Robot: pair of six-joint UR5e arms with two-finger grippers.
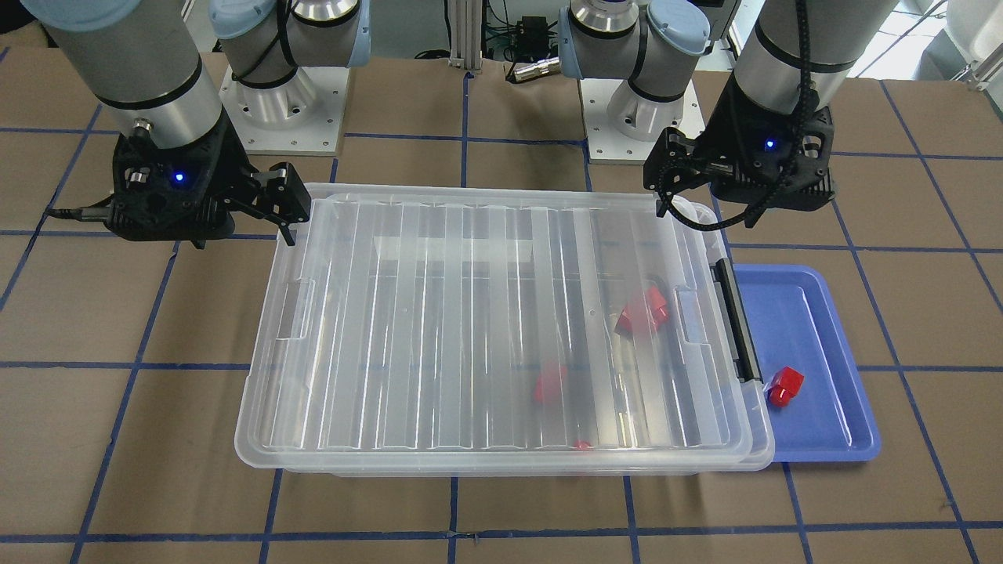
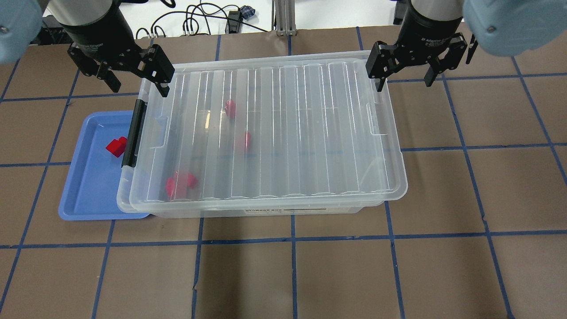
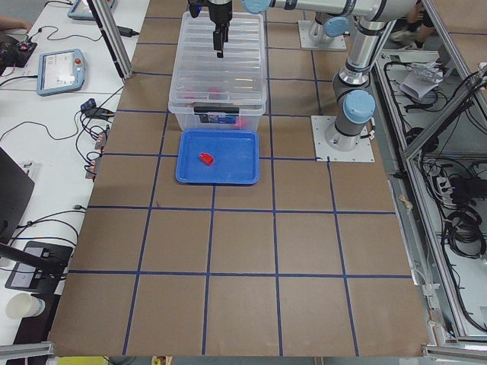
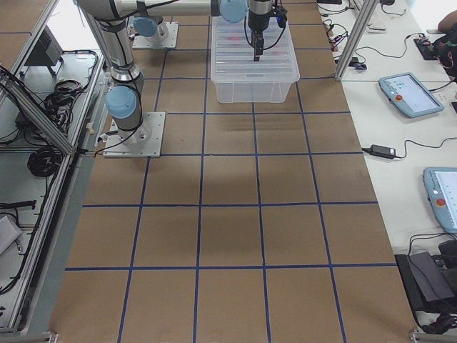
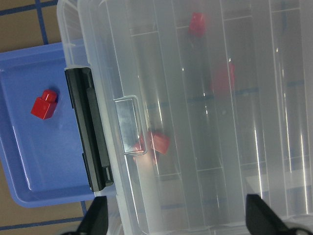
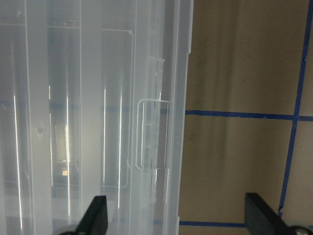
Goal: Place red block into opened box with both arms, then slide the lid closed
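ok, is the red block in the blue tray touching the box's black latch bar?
Apart. Left wrist view shows a strip of bare blue tray between the red block and the black latch bar.

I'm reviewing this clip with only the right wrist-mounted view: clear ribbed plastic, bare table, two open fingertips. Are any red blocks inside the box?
Observer: Yes. In the overhead view at least three red blocks show through the lid, inside the box.
Operator: Any outside it?
Observer: A lone red block lies on the blue tray, beside the box's black latch bar.
Operator: And the left gripper?
Observer: The left gripper is open and empty, at the box corner by that latch bar.
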